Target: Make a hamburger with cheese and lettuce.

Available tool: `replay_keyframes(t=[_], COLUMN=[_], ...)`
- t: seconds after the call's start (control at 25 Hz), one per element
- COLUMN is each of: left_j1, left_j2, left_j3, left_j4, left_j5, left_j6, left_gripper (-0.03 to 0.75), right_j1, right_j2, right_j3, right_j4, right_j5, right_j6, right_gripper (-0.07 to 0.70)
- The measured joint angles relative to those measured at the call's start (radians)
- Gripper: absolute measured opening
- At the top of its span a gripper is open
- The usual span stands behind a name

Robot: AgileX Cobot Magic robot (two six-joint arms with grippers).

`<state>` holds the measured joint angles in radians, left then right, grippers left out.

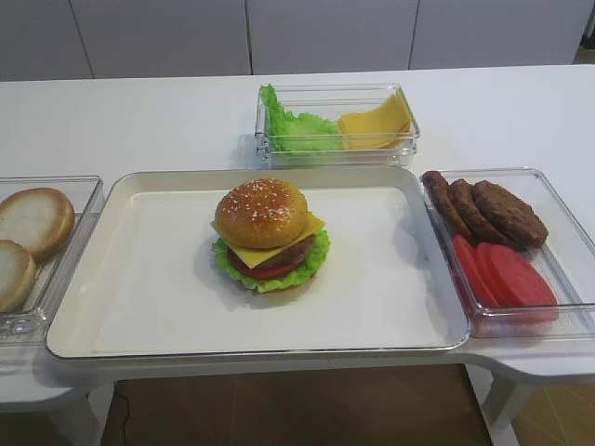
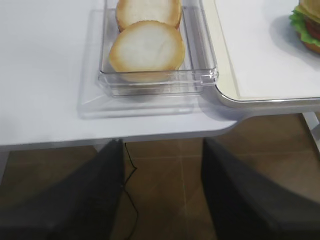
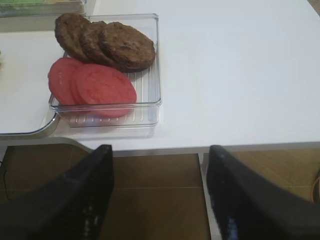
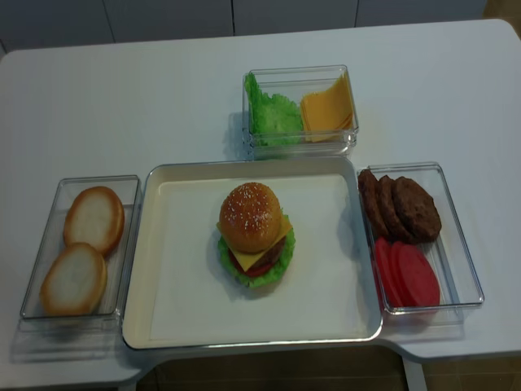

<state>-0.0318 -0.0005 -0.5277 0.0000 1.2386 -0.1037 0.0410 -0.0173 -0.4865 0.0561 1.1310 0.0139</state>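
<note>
On the white bench (image 4: 163,90), centre of a cream tray (image 4: 187,318), stands the hamburger (image 4: 255,235), fully stacked. Golden sesame-seeded dome on top. Beneath it the cheese (image 1: 316,224), one flat yellow square, corners overhanging the brown patty. Below the patty a red tomato slice, then the lettuce (image 1: 321,255), a frilly light-green ring wider than the bun, with the bun base just visible under it. Stack upright, touching nothing else on the tray.

Clear bin (image 4: 31,301) left of tray, touching its edge: two pale bun halves (image 4: 75,279), cut side up. Clear bin (image 4: 468,269) right of tray: three brown patties (image 4: 403,205) overlapping at the far end, red tomato slices (image 4: 407,275) overlapping at the near end. Clear bin (image 4: 303,145) behind tray: loose green leaves (image 4: 273,114) on the left, pile of yellow slices (image 4: 328,107) on the right.

Left hand (image 2: 162,195): fingers spread wide, nothing between them, hanging off the front edge of the bench, near the bun bin, over brown floor.

Right hand (image 3: 160,195): fingers likewise spread, empty, off the front edge of the bench near the patty bin.

Neither hand shows in the two high views.
</note>
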Motion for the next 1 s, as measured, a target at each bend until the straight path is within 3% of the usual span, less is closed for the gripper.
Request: replay_keyframes(t=[0.32, 1.0], left_j1=[0.000, 0.000], left_j2=[0.000, 0.000], left_j3=[0.031, 0.038], left_j4=[0.000, -0.065], left_j5=[-0.044, -0.052], left_j6=[0.000, 0.084], left_gripper=[0.375, 0.371], right_j1=[0.000, 0.000], right_j2=[0.000, 0.000], right_j3=[0.000, 0.000], right_j4=[0.000, 0.000], right_j5=[0.000, 0.000], right_j6=[0.000, 0.000], right_gripper=[0.446, 0.446])
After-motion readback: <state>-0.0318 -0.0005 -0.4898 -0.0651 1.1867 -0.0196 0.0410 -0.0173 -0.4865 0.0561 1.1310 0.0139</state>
